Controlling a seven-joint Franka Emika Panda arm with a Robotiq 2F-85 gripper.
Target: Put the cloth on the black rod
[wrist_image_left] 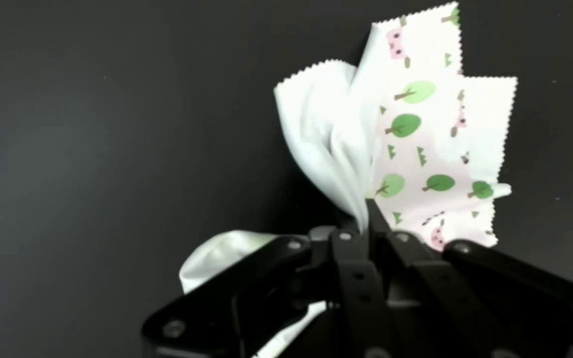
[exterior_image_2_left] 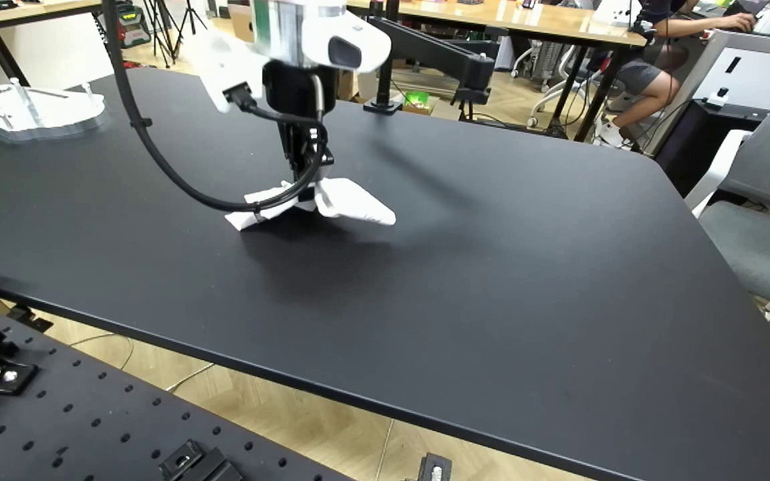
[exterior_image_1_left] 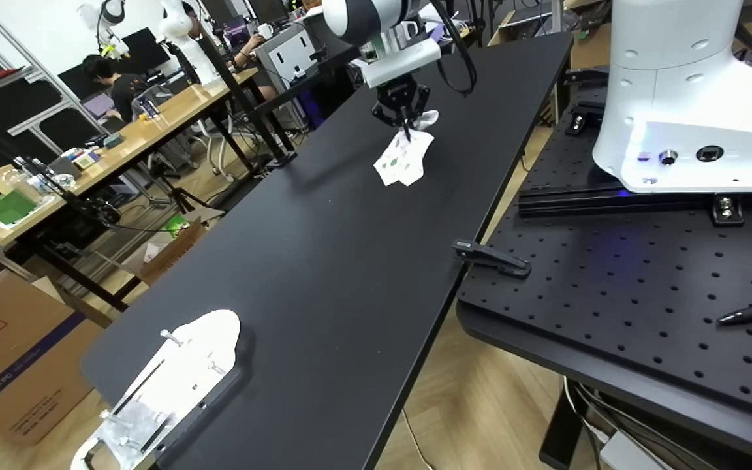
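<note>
The cloth is white with green trees and pink animals and has zigzag edges. It shows in both exterior views [exterior_image_1_left: 402, 162] [exterior_image_2_left: 353, 200] and in the wrist view [wrist_image_left: 416, 144]. My gripper [exterior_image_1_left: 407, 132] is shut on a pinched fold of it, seen in the wrist view [wrist_image_left: 367, 214]. The cloth's ends spread out at both sides of the fingers, low over the dark table; I cannot tell whether they touch it. A black rod-like arm [exterior_image_1_left: 307, 85] on an upright post stands at the table's edge, also in an exterior view [exterior_image_2_left: 438, 57]. Nothing hangs on it.
A white plate with clear pegs [exterior_image_1_left: 173, 375] lies at the table's far end, also in an exterior view [exterior_image_2_left: 31, 110]. A black stapler-like object [exterior_image_1_left: 492, 258] lies by the gap between the table and the robot's perforated base plate [exterior_image_1_left: 611, 287]. A grey chair [exterior_image_2_left: 759, 194] stands beside the table.
</note>
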